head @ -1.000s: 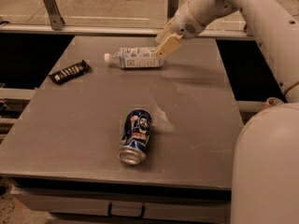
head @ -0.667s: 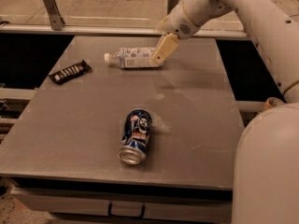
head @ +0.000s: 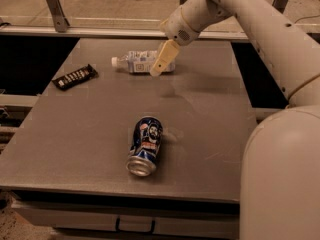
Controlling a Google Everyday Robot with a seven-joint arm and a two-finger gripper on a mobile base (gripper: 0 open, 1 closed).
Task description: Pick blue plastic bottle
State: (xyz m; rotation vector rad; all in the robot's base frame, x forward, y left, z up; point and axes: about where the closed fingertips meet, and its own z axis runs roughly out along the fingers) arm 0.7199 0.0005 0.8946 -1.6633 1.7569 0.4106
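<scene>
The grey worktop (head: 210, 114) carries everything. The white arm (head: 260, 29) reaches in from the right. A dark blue can (head: 145, 145) lies near the front. The blue plastic bottle (head: 135, 62) lies on its side at the far end, cap leftward. The gripper (head: 161, 61) overlaps the bottle's right end; whether it is open or closed cannot be told.

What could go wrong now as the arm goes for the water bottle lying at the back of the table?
The end effector sits over the base end of the bottle, not its middle, so a grasp there may let it tip or slip out. The bottle also lies on its side near the far edge of the table, so a nudge might roll it away.
</scene>
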